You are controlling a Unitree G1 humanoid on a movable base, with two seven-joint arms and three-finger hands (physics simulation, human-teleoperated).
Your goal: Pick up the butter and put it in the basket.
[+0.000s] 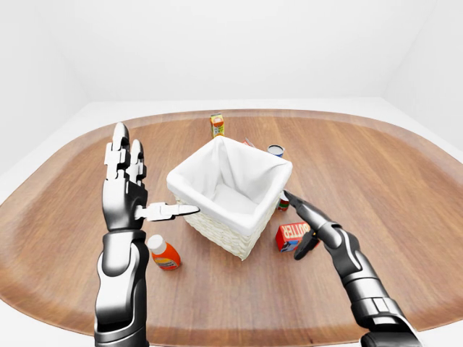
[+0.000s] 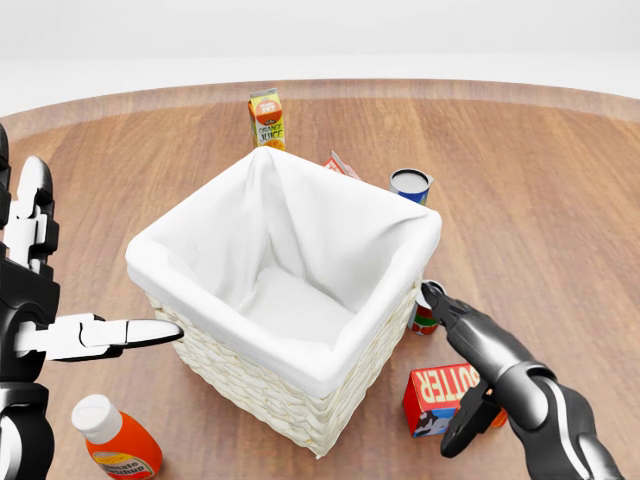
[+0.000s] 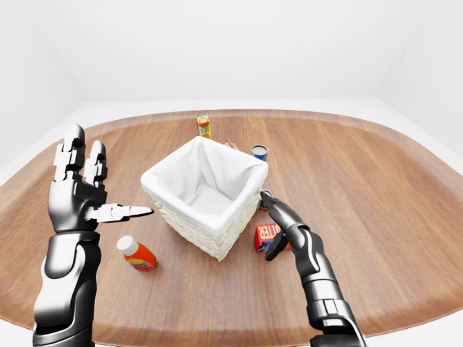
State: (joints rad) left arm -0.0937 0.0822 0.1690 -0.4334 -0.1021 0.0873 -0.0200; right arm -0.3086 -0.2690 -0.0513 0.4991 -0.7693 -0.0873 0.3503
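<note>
Butter (image 2: 447, 388): red box lying on the wooden table (image 2: 560, 180), near its lower edge in the head view, just right of the basket's lower corner.
Basket (image 2: 290, 395): white wicker, cloth-lined, mid-table.
Right hand (image 2: 462, 352): spread open over the butter, thumb down across the middle of the box's near long side, holding nothing.
Left hand (image 1: 126, 189): raised left of the basket, fingers upright, thumb pointing at the rim, holding nothing.
Ketchup bottle (image 2: 115, 436), orange juice carton (image 2: 266, 119), two cans (image 2: 409, 184) (image 2: 426, 318): around the basket.
</note>
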